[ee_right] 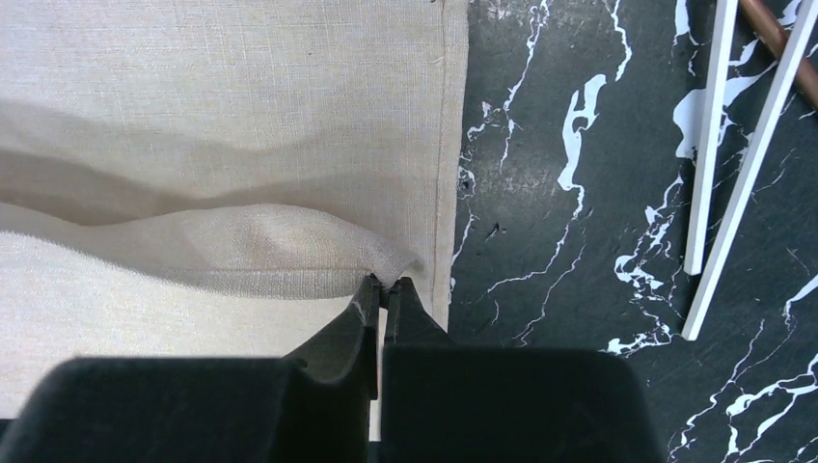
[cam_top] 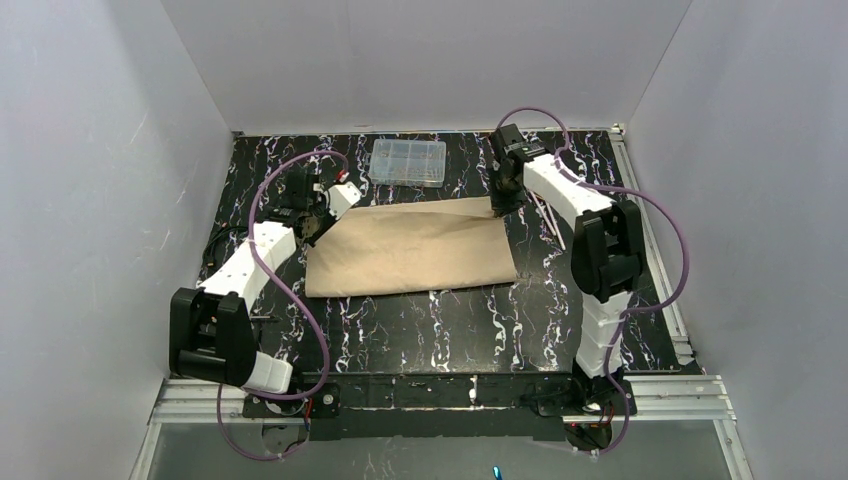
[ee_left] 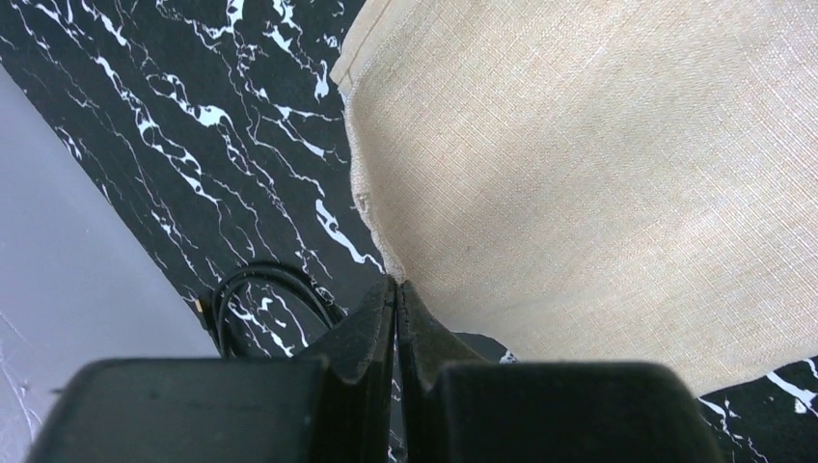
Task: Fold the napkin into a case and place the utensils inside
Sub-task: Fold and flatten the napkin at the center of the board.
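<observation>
The beige-tan napkin (cam_top: 410, 250) lies on the black marbled table with a layer raised near its far right corner. My left gripper (cam_top: 312, 228) is shut on the napkin's left edge; in the left wrist view the jaws (ee_left: 396, 285) pinch the cloth edge (ee_left: 598, 174). My right gripper (cam_top: 497, 207) is shut on the far right corner; in the right wrist view the jaws (ee_right: 386, 285) pinch a raised fold of the cloth (ee_right: 241, 116). The utensils (cam_top: 548, 215) lie just right of the napkin, showing as thin pale shafts (ee_right: 709, 145) and a copper piece (ee_right: 781, 39).
A clear plastic compartment box (cam_top: 408, 162) sits at the back, behind the napkin. A black cable loop (ee_left: 260, 289) lies on the table near the left wall. Grey walls close in the table on three sides.
</observation>
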